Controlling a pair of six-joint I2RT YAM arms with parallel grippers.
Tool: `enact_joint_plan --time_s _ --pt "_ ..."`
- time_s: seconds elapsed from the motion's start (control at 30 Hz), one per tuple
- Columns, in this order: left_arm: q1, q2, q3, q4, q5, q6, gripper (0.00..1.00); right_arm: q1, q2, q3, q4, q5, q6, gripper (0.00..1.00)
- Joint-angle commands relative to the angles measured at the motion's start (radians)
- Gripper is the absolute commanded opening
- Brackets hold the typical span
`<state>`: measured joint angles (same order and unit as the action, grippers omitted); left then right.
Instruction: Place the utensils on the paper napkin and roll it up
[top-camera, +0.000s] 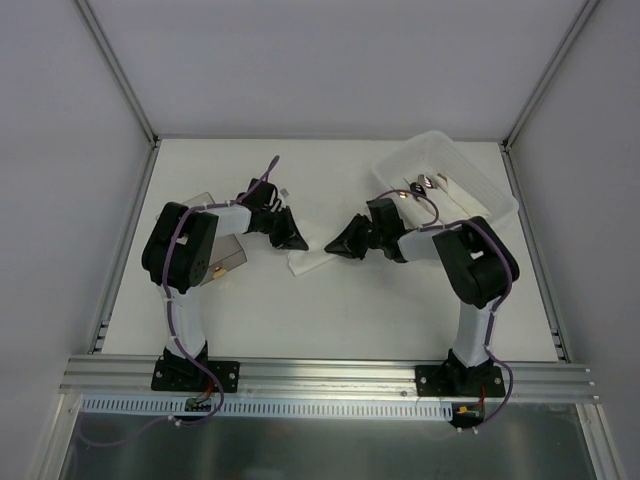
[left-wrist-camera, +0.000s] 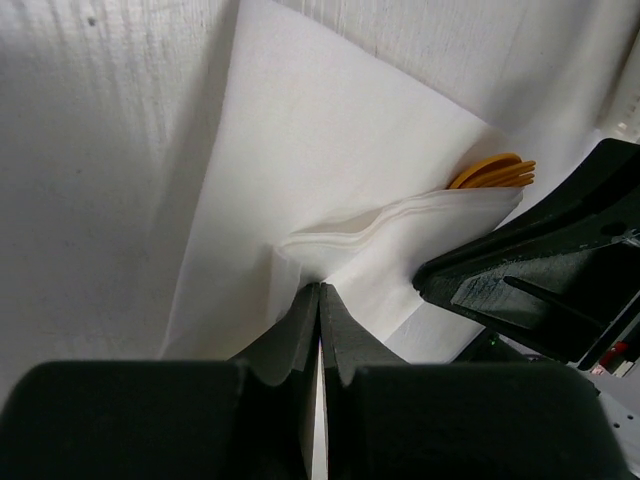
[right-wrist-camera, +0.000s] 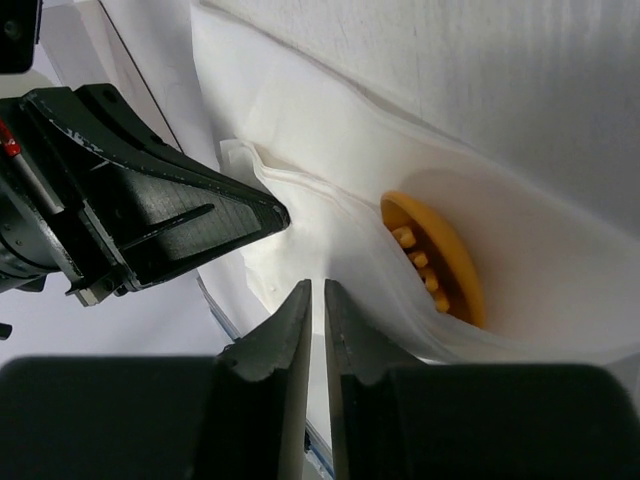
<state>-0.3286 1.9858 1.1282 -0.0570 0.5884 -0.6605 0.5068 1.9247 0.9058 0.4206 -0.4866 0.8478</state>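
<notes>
The paper napkin (top-camera: 308, 262) lies mid-table between both grippers, one side folded over the orange utensils (right-wrist-camera: 440, 255). Only the utensils' ends (left-wrist-camera: 495, 172) poke out of the fold. My left gripper (left-wrist-camera: 319, 290) is shut, and the folded edge of the napkin (left-wrist-camera: 330, 130) bunches up into its tips. In the top view the left gripper (top-camera: 298, 242) sits at the napkin's left end and the right gripper (top-camera: 335, 245) at its right end. My right gripper (right-wrist-camera: 317, 285) has a narrow slit between its jaws, tips over the napkin (right-wrist-camera: 330, 110) beside the utensils.
A translucent white tray (top-camera: 497, 190) stands at the back right with small dark-and-metal bits (top-camera: 425, 183) in it. A smoky clear box (top-camera: 228, 258) sits under the left arm. Grey walls close in the table on three sides.
</notes>
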Motion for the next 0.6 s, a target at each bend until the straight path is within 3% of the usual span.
enact_joint_plan --time_s 0.0,0.2,0.37,0.57 --pt "0.019 -0.039 -0.03 -0.049 -0.091 0.067 0.0 0.007 0.048 0.047 -0.109 0.013 -0.05 0.13" --pt "0.02 -0.113 -0.012 -0.049 -0.075 0.108 0.06 0.006 0.065 0.073 -0.175 0.02 -0.098 0.11" --pt "0.029 -0.165 0.079 -0.067 -0.09 0.177 0.17 0.006 0.082 0.105 -0.229 0.023 -0.125 0.1" --pt "0.034 -0.108 0.226 -0.138 -0.171 0.301 0.35 0.006 0.103 0.134 -0.267 0.022 -0.147 0.09"
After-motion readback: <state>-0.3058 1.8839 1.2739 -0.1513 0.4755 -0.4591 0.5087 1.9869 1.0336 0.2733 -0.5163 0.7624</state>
